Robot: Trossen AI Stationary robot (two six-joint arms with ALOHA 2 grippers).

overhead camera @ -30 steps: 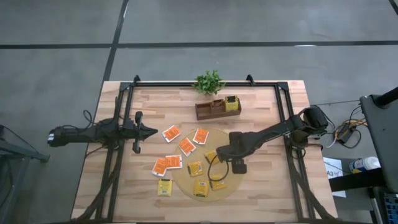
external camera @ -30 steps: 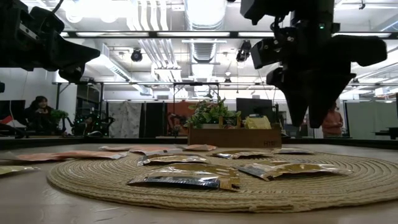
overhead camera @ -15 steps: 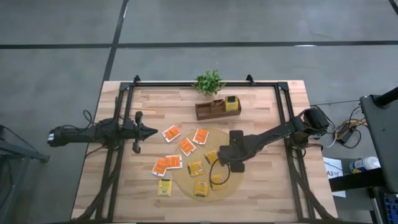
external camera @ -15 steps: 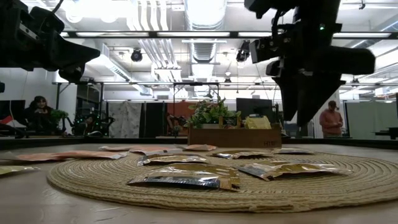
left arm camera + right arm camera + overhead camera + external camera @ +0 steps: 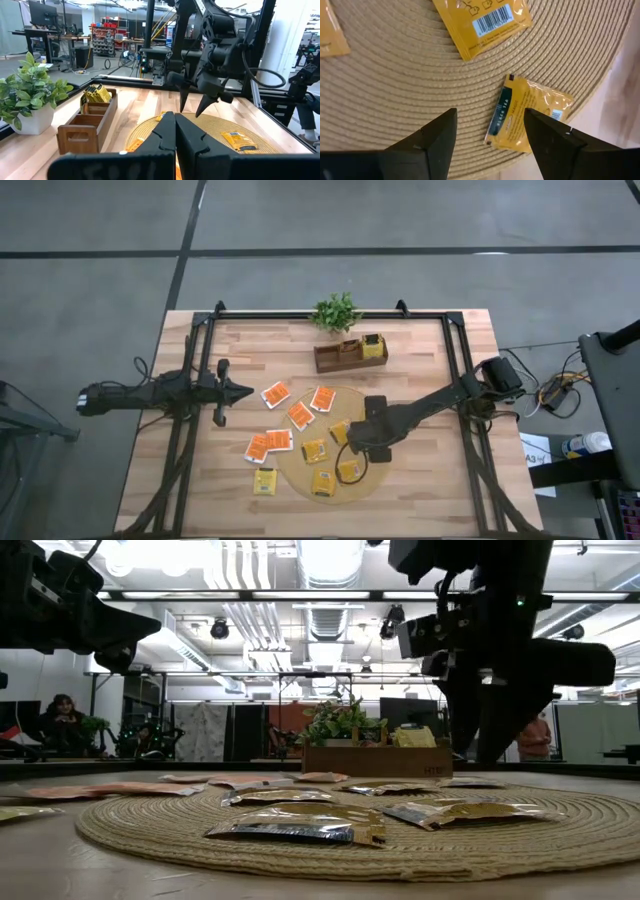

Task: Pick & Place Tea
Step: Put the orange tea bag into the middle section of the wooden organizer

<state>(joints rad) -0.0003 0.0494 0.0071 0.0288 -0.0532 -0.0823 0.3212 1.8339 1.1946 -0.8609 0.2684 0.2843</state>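
Observation:
Several yellow and orange-red tea packets lie flat on and around a round woven mat (image 5: 295,470). My right gripper (image 5: 360,448) hangs open above the mat's far right part, fingers pointing steeply down. A yellow packet (image 5: 527,120) lies on the mat just below and between the fingers, untouched, with another yellow packet (image 5: 482,22) beyond it. My left gripper (image 5: 245,391) is shut and empty, held level above the table's left side.
A wooden box (image 5: 350,356) holding yellow packets stands at the far middle, with a small green plant (image 5: 336,312) behind it. Orange-red packets (image 5: 274,393) lie left of the mat on the bare wood. A black frame rail (image 5: 470,430) runs along the table's sides.
My right gripper has sunk toward the mat and shifted a little toward the table's left, tipping to point more steeply down. Its fingers have stayed open. The packets have not moved.

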